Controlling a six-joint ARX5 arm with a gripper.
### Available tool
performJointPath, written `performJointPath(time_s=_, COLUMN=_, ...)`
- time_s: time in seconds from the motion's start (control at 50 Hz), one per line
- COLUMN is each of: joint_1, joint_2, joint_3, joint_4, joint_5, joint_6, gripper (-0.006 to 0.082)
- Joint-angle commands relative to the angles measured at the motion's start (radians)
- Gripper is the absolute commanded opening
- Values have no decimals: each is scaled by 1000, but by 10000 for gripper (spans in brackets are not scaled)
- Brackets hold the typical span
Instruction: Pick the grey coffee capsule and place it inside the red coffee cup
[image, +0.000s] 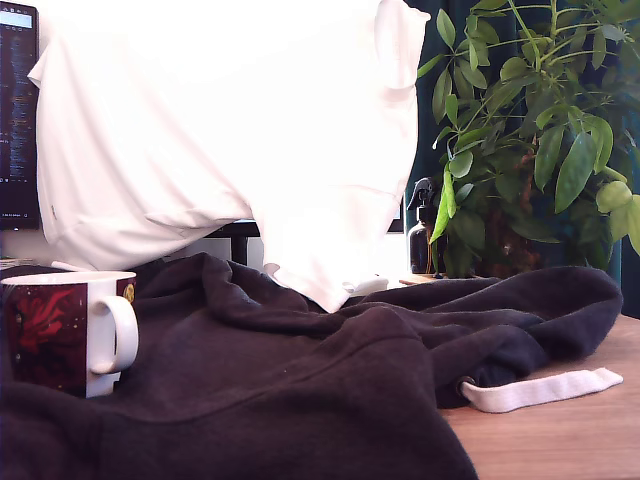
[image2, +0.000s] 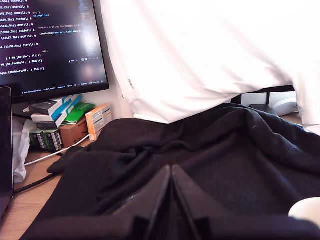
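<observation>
While hunting through both views for the grey coffee capsule, finding no trace of it: possibly lying buried in a fold of the dark hoodie (image: 300, 400), possibly sitting out of frame, and not telling which.

Noting the red coffee cup (image: 70, 330) standing upright at the exterior view's left, resting on the hoodie, handle pointing toward the exterior view's right, mouth open upward. Reading a pale curved edge at the corner of the wrist view as probably its rim (image2: 307, 212).

Seeing the gripper (image2: 171, 172) only in the wrist view, hovering well above the hoodie, jaws pressed together at the tips and holding nothing visible.

Judging the main risks:
- Reaching down without a sighted target, closing on fabric instead of the capsule.
- Dragging the hoodie while snagging it, pulling the cup along or tipping it, since soft cloth is giving it poor footing.
- Nudging a hidden capsule deeper into a crease or rolling it off the wooden table (image: 560, 440).
- Catching the white drawstring (image: 540, 390) lying on the table's bare wood.

Leaving the white cloth (image: 220, 130), plant (image: 540, 130) and monitor (image2: 50, 45) out of concern, all sitting well behind.
</observation>
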Motion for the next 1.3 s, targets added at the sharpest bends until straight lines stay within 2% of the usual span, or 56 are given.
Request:
performJointPath(time_s=0.0, joint_1=-19, joint_2=-14, joint_3=-46, joint_4=-17, joint_5=97, joint_6=-169, gripper=-13)
performJointPath(time_s=0.26, joint_1=-19, joint_2=-14, joint_3=-46, joint_4=-34, joint_5=148, joint_6=-182, gripper=-13)
performJointPath(time_s=0.56, joint_1=-19, joint_2=-14, joint_3=-31, joint_4=45, joint_5=64, joint_6=-332, gripper=-5)
performJointPath(time_s=0.6, joint_1=-19, joint_2=-11, joint_3=-26, joint_4=44, joint_5=54, joint_6=-344, gripper=24)
performJointPath(time_s=0.64, joint_1=-19, joint_2=-5, joint_3=-23, joint_4=45, joint_5=35, joint_6=-347, gripper=93)
performJointPath(time_s=0.68, joint_1=-19, joint_2=4, joint_3=-23, joint_4=49, joint_5=13, joint_6=-342, gripper=213)
performJointPath(time_s=0.74, joint_1=-19, joint_2=24, joint_3=-23, joint_4=52, joint_5=-10, joint_6=-322, gripper=456)
performJointPath(time_s=0.78, joint_1=-19, joint_2=40, joint_3=-23, joint_4=53, joint_5=-22, joint_6=-317, gripper=586)
performJointPath(time_s=0.8, joint_1=-19, joint_2=52, joint_3=-23, joint_4=53, joint_5=-29, joint_6=-318, gripper=640)
performJointPath(time_s=0.84, joint_1=-19, joint_2=75, joint_3=-23, joint_4=53, joint_5=-43, joint_6=-318, gripper=693)
performJointPath(time_s=1.02, joint_1=-19, joint_2=202, joint_3=-23, joint_4=101, joint_5=-97, joint_6=-317, gripper=705)
performJointPath(time_s=1.12, joint_1=-19, joint_2=285, joint_3=-23, joint_4=197, joint_5=-134, joint_6=-290, gripper=705)
performJointPath(time_s=1.28, joint_1=-19, joint_2=434, joint_3=-23, joint_4=328, joint_5=-123, joint_6=-255, gripper=705)
